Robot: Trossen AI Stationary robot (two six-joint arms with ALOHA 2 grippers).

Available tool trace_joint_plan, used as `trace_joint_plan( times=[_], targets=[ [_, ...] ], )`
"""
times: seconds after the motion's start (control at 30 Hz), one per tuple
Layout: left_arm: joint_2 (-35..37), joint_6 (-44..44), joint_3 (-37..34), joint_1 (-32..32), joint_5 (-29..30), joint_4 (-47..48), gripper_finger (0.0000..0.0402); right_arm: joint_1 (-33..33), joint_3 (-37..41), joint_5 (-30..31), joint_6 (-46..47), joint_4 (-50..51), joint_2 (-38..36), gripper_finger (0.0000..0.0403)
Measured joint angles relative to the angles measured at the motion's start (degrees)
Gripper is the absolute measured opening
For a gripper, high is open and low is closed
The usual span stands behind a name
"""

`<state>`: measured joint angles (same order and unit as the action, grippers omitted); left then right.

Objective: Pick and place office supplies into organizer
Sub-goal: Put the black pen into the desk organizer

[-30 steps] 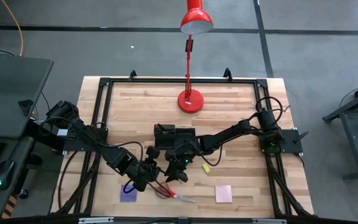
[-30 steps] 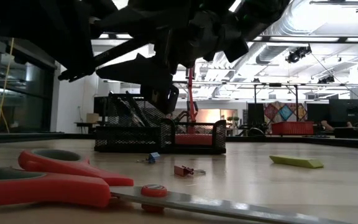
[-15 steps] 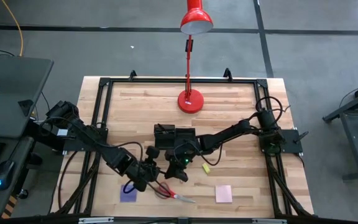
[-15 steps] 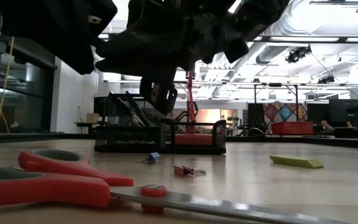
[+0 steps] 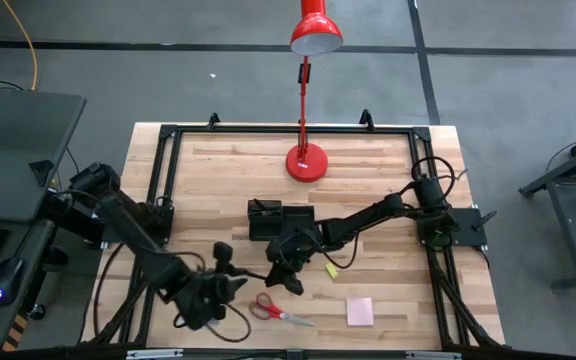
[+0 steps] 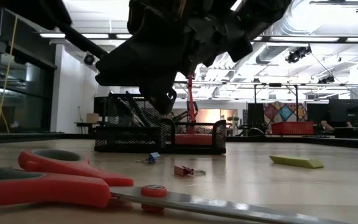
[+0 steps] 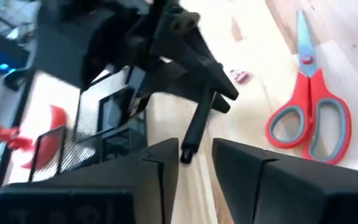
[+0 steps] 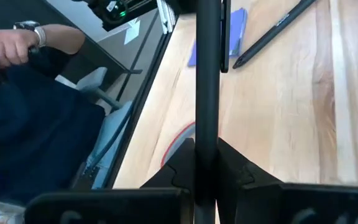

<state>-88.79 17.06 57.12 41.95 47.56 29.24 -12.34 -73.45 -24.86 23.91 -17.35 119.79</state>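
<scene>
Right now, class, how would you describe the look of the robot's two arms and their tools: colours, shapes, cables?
Both arms are dark, jointed links with black cables looping beside them. The left tool has two broad, blocky black fingers with angular faces. The right tool has matching black fingers with stepped inner edges. No markings are legible.

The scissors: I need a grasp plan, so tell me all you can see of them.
The scissors lie flat on the wooden table near its front edge: red plastic loop handles, grey inside the loops, a red pivot and closed metal blades pointing toward the pink pad. Nothing grips them; the left gripper is beside the handles.
</scene>
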Motion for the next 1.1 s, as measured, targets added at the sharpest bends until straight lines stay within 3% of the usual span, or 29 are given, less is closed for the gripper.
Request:
trace_joint_plan(
  times=[0.1,0.3,0.5,0.83,0.93,1.1],
  targets=[
    [1.5,8.6,0.0,3.1,5.6,6.3,0.0106,-0.1,0.0,1.0,-1.4,0.0,0.0,0.0013],
    [3.2,30.5,-0.7,10.0,23.3,15.4,0.0117,-1.1,0.0,7.4,-6.8,0.7,0.0,0.0017],
    [3.2,51.4,-0.8,15.4,34.0,23.2,0.0127,-2.4,0.0,16.4,-13.8,-1.0,0.0,0.0015],
    [3.1,80.6,-10.6,20.4,42.3,23.6,0.0131,-4.1,0.0,38.2,-24.9,-8.3,0.0,0.0017],
    [3.1,86.4,-14.0,20.2,42.4,23.2,0.0131,-4.3,0.0,40.7,-26.5,-12.0,0.0,0.0016],
    [3.1,88.3,-16.3,17.4,42.5,23.0,0.0131,-4.2,0.0,40.9,-28.0,-16.8,0.0,0.0014]
  ],
)
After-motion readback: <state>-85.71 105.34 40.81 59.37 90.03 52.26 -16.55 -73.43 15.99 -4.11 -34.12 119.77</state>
